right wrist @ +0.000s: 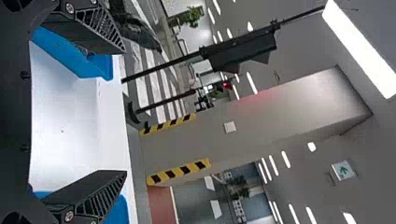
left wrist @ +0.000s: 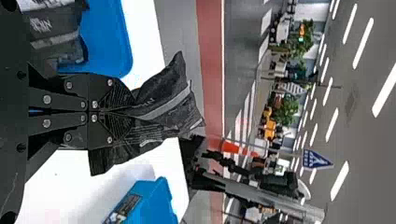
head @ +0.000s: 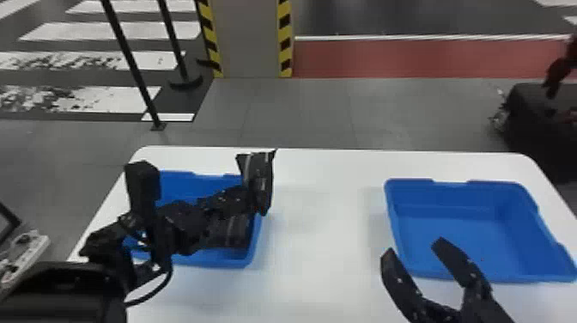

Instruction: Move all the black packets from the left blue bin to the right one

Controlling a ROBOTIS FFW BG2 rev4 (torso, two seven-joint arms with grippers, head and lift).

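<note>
My left gripper (head: pixel 247 197) is over the right side of the left blue bin (head: pixel 253 257), shut on a black packet (head: pixel 260 180) above the bin's rim. In the left wrist view the left gripper (left wrist: pixel 120 112) pinches this crumpled black packet (left wrist: pixel 163 100), and other black packets (left wrist: pixel 51 32) lie in a blue bin. Part of another packet (head: pixel 229 232) shows inside the left bin in the head view. My right gripper (head: pixel 410 253) stands open and unloaded by the near left corner of the right blue bin (head: pixel 485 275); in the right wrist view the gripper (right wrist: pixel 123 109) has its fingers wide apart.
Both bins stand on a white table (head: pixel 317 214), with bare tabletop between them. The left arm covers much of the left bin. Behind the table are a striped pillar (head: pixel 251 38), black posts (head: pixel 133 64) and a dark object (head: pixel 541 116) at the right.
</note>
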